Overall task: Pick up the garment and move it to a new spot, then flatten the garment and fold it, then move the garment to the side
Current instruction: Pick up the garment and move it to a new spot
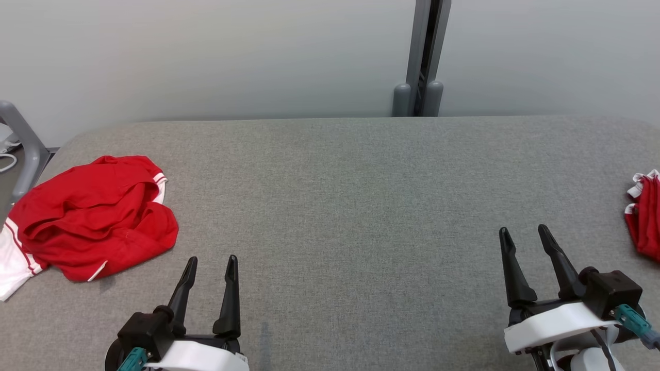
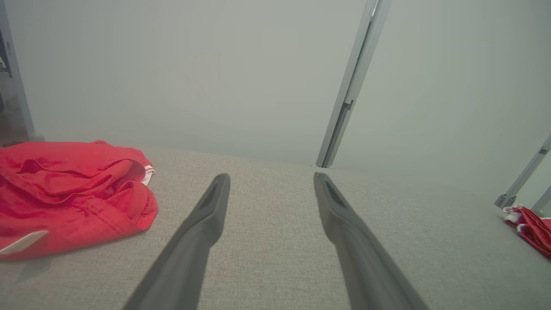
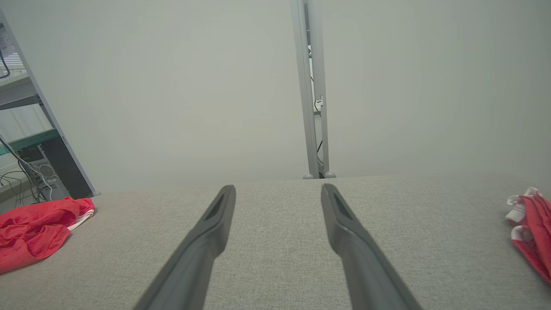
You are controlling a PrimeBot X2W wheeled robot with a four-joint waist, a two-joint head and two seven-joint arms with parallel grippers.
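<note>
Grey fabric table [image 1: 361, 206], grey post [image 1: 425, 56] behind it, pale wall [image 1: 206, 51]

No text, label, brand, number or sign can be read in any view. Nothing legible is made out on the crumpled red fabric garment with white trim [image 1: 98, 211] at the left edge of the grey cloth-covered bench [image 1: 361, 216], nor on the second red and white cloth bundle [image 1: 644, 216] at its right edge.
</note>
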